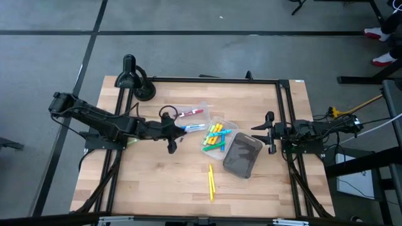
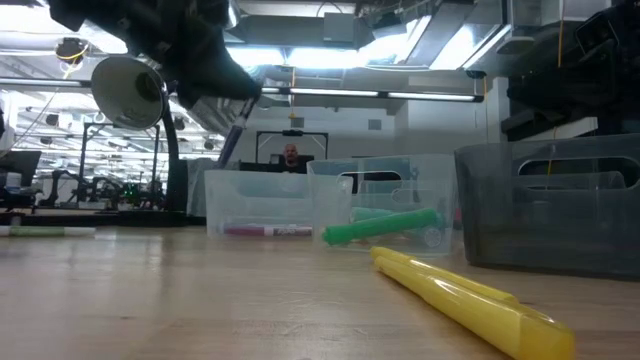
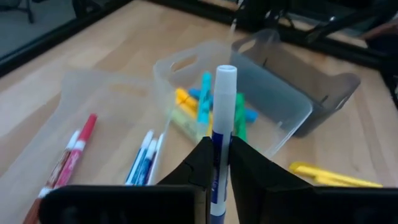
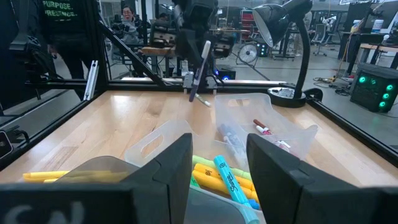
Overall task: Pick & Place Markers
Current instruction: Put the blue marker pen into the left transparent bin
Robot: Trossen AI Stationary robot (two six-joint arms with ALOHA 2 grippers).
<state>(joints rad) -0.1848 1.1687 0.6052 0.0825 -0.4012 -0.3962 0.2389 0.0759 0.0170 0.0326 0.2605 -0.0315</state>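
Note:
My left gripper (image 1: pixel 176 129) hangs over a clear tray (image 1: pixel 196 107) and is shut on a blue-and-white marker (image 3: pixel 222 118). That tray holds red markers (image 3: pixel 74 149) and blue-and-white ones (image 3: pixel 146 158). A second clear tray (image 1: pixel 233 127) beside it holds yellow, green, blue and orange markers (image 1: pixel 215 139). Yellow markers (image 1: pixel 211 182) lie flat on the table nearer the front edge. My right gripper (image 4: pixel 219 155) is open and waits at the table's right side, to the right of the dark grey bin (image 1: pixel 242 156). My left gripper pinches the blue-and-white marker between its two fingers (image 3: pixel 200 163), around the blue barrel (image 3: pixel 218 146) in its middle part. The fingers lie across the marker. The white end (image 3: pixel 226 71) sticks out past the fingertips. In the right wrist view the marker (image 4: pixel 200 65) slants, lifted clear.
A black desk lamp (image 1: pixel 135 78) stands at the table's far left corner. A dark frame rail (image 1: pixel 286 113) runs along the right side. People stand in the room beyond the table (image 4: pixel 59 37). Bare wood (image 1: pixel 157 182) lies toward the near left.

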